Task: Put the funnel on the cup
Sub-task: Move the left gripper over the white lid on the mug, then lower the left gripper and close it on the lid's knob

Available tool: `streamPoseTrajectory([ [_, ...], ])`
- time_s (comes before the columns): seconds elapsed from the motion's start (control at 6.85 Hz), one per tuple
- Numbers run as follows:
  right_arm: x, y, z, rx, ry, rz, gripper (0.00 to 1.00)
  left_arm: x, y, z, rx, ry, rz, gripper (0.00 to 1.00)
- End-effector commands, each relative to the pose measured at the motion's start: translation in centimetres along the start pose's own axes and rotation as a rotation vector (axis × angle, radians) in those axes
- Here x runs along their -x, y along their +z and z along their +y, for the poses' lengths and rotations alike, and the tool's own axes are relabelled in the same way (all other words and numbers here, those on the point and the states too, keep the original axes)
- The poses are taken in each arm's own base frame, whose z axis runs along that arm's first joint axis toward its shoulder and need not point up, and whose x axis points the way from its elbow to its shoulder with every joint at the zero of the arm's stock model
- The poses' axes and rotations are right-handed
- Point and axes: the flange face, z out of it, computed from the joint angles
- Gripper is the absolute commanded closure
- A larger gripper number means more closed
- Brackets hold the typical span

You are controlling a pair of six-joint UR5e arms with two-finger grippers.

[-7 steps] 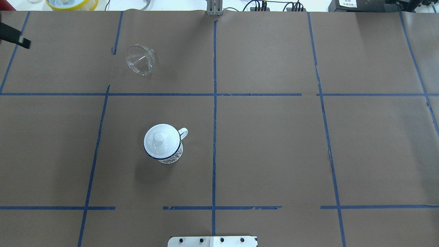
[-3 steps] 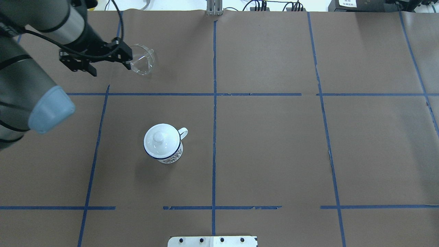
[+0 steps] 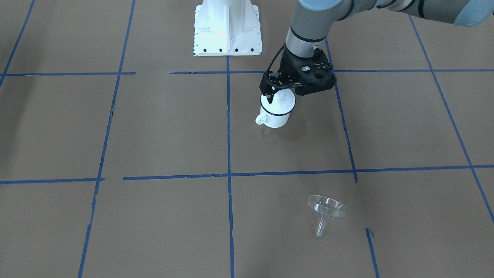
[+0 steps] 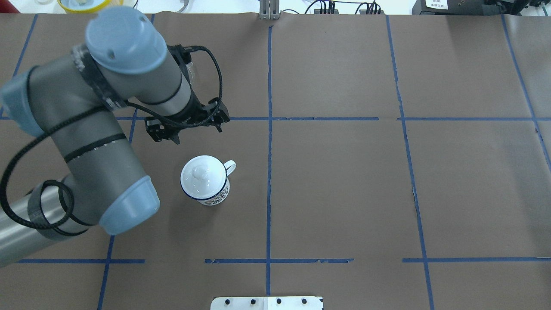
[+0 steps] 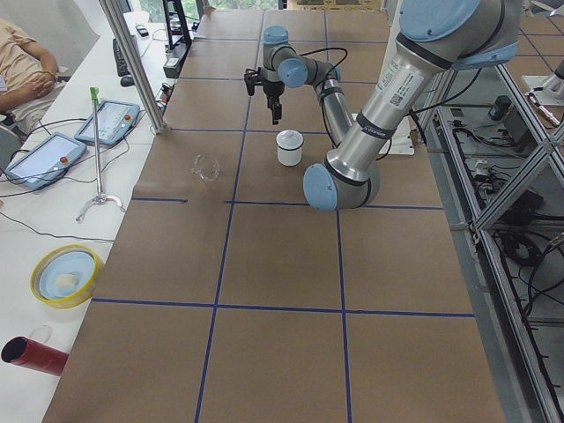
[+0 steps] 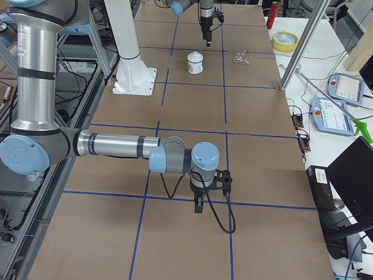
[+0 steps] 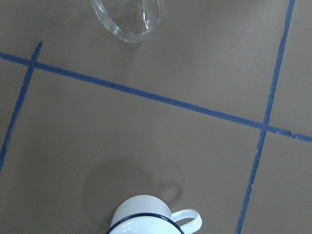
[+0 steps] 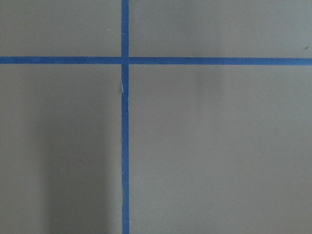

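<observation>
Left gripper point(image 3: 278, 94) is seen from the front, jaws apart and empty, held up close by the cup point(image 3: 274, 114); the funnel point(image 3: 326, 211) is spotted tipped on its side well apart, beyond a blue tape line point(image 3: 293, 172). Overhead, a white lid point(image 4: 200, 174) is shown seated on the cup. From the right end, the right gripper point(image 6: 198, 205) is plainly seen, jaws apart.
</observation>
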Motion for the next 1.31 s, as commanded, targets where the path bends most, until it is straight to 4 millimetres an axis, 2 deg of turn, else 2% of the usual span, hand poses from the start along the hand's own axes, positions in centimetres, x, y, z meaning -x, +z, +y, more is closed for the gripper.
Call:
streamPoseTrajectory([
  [0.0, 0.0, 0.0, 0.0, 0.0, 0.0, 0.0, 0.0, 1.1, 3.4, 3.1, 0.01, -0.004, 0.029, 0.0],
  [0.15, 0.0, 0.0, 0.0, 0.0, 0.0, 0.0, 0.0, 1.9, 4.7, 3.8, 0.02, -0.002, 0.022, 0.0],
  [0.44, 0.0, 0.0, 0.0, 0.0, 0.0, 0.0, 0.0, 2.0, 5.4, 4.4, 0.025, 0.002, 0.014, 0.0],
  [0.73, 0.0, 0.0, 0.0, 0.0, 0.0, 0.0, 0.0, 2.2, 5.5, 4.3, 0.004, -0.002, 0.008, 0.01],
  [0.88, 0.0, 0.0, 0.0, 0.0, 0.0, 0.0, 0.0, 2.2, 5.5, 4.3, 0.001, 0.002, 0.009, 0.06],
  [1.17, 0.0, 0.0, 0.0, 0.0, 0.0, 0.0, 0.0, 2.3, 5.6, 4.3, 0.001, 0.004, 0.006, 0.07],
])
